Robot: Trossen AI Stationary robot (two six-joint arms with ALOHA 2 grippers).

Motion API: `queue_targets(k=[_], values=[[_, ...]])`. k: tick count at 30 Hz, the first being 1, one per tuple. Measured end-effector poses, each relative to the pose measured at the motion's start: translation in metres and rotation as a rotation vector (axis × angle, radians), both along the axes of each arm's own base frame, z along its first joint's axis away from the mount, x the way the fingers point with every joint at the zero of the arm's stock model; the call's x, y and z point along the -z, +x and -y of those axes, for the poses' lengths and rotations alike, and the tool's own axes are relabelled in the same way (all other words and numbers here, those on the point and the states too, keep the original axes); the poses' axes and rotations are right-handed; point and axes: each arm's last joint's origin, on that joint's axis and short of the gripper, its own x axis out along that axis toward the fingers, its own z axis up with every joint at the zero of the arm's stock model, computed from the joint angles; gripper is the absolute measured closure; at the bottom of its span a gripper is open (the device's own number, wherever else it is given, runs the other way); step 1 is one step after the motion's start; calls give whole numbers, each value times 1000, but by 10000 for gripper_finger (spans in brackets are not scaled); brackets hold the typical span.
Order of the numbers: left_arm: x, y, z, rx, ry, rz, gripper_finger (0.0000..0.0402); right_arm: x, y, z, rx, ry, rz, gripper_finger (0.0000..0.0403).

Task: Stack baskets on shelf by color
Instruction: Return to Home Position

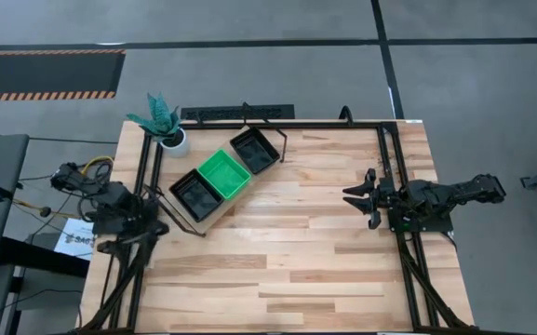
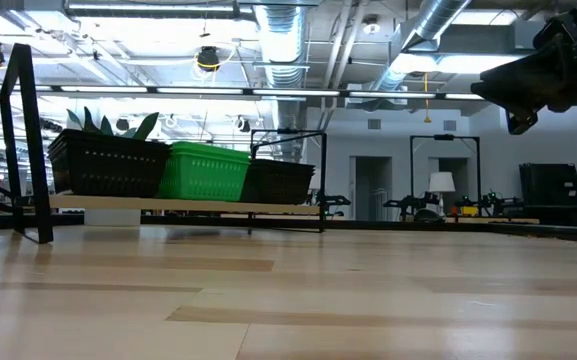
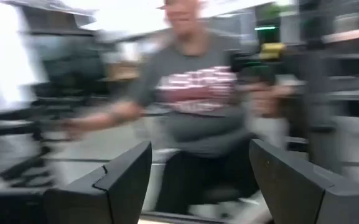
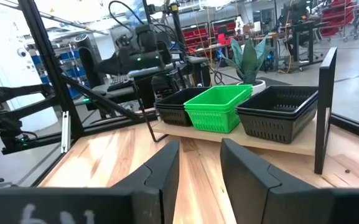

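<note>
While the baskets [image 1: 223,173] sit color-grouped on the shelf [image 1: 214,217] at upper left, your left gripper [image 3: 199,148] and right gripper [image 4: 199,148] hang parted, empty, mid-left and mid-right.

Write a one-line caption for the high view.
Green basket between two black stacks on the shelf; left gripper and right gripper open at table edges.

high: straight down | low: table-level | right wrist, low: share shelf [image 4: 291,147]

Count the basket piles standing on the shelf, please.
3. One black pile at the shelf end nearest the left arm, the green pile in the middle, another black pile at the far end. Nested baskets may be hidden.
</note>
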Motion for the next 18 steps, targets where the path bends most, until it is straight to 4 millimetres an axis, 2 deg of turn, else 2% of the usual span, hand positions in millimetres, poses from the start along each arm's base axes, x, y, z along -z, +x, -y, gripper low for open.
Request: queue_targets(k=[2,4,6,11,18], values=[[3,-3,2,120,16,-59,141,0,0,0,0,4,0,261],[9,-5,3,164,36,-144,141,0,0,0,-1,4,1,260],[14,-3,4,102,54,-204,141,0,0,0,-1,4,1,259],[28,3,4,-34,67,-224,141,0,0,0,0,3,0,262],[29,7,1,-123,72,-203,141,0,0,0,0,3,0,263]])
